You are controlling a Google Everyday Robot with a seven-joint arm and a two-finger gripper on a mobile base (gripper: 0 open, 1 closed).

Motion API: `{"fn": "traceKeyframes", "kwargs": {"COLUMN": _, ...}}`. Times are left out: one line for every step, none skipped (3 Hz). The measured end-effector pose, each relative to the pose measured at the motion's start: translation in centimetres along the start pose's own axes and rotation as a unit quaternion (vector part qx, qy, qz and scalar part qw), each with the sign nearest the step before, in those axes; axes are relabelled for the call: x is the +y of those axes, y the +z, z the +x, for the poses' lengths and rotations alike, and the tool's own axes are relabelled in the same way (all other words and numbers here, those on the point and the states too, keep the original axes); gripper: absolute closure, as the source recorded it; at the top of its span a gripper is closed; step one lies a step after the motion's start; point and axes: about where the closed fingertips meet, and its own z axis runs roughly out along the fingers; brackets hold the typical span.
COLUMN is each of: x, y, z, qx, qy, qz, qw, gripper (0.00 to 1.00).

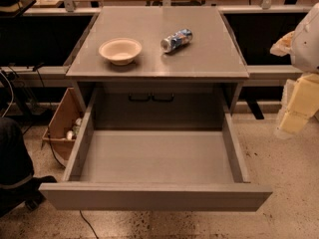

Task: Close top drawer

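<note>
At the right edge of the view: the gripper [298, 106], up above the floor and well apart from the cabinet. Set wide, and cannot see anything held in it.

To the left of the gripper and lower: the top drawer [155, 195], pulled far out of the cabinet, bare inside, with the flat front panel turned toward the camera. No contact between gripper and panel.

Judging from this, nothing of the closing done yet. Probably left to do: bring the gripper down and to the left, in front of the panel, then push straight back to a flush fit under the cabinet top [149, 68].

Further left of the gripper and a little higher, on this top: a bowl [120, 50] and a can [176, 40] lying on its side, both away from the likely pushing path.

Far to the left, on the floor beside the cabinet: an open cardboard box [61, 123]
</note>
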Motion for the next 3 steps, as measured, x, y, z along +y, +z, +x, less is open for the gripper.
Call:
{"fn": "traceKeyframes", "kwargs": {"x": 0.0, "y": 0.0, "z": 0.0, "qx": 0.000, "qy": 0.000, "qz": 0.000, "qw": 1.0000, "gripper": 0.00}}
{"fn": "traceKeyframes", "kwargs": {"x": 0.7, "y": 2.8, "z": 0.7, "qx": -0.015, "qy": 0.005, "qz": -0.007, "qw": 0.9998, "gripper": 0.00}}
{"fn": "traceKeyframes", "kwargs": {"x": 2.5, "y": 8.6, "z": 1.7, "qx": -0.040, "qy": 0.019, "qz": -0.034, "qw": 0.9985, "gripper": 0.00}}
